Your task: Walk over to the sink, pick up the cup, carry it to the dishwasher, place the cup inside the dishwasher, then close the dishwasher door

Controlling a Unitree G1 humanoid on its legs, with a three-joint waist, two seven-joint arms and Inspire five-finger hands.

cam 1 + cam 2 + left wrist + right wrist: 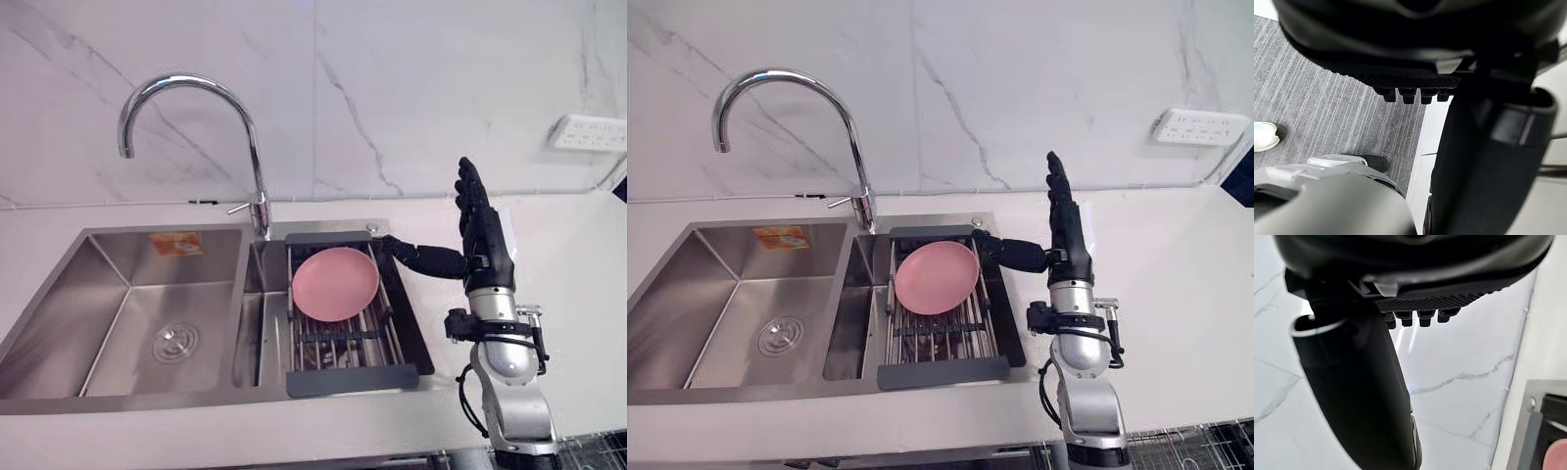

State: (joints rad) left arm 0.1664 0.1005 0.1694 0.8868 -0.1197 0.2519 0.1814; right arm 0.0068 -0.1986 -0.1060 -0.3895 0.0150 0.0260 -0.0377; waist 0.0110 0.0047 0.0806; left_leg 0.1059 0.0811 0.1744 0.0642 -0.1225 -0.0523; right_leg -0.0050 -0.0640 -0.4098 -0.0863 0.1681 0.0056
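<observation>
My right hand [482, 230] stands upright over the white counter just right of the sink, open, its fingers straight and pointing at the wall. Its thumb reaches left toward the corner of the dark drying rack [353, 377]. Nothing is in the hand, and its own wrist view [1415, 308] shows the same. A pink plate [335, 284] lies tilted on the rack, which spans the sink's small right basin. The steel sink [108, 284] has a large left basin with a drain. My left hand [1415, 73] hangs open above grey carpet, holding nothing.
A tall curved faucet [186, 88] rises behind the sink's divider. A white power strip [588, 132] is fixed to the marble wall at the right. The white counter [568, 255] runs right of the sink. A white shoe [1264, 136] rests on the carpet.
</observation>
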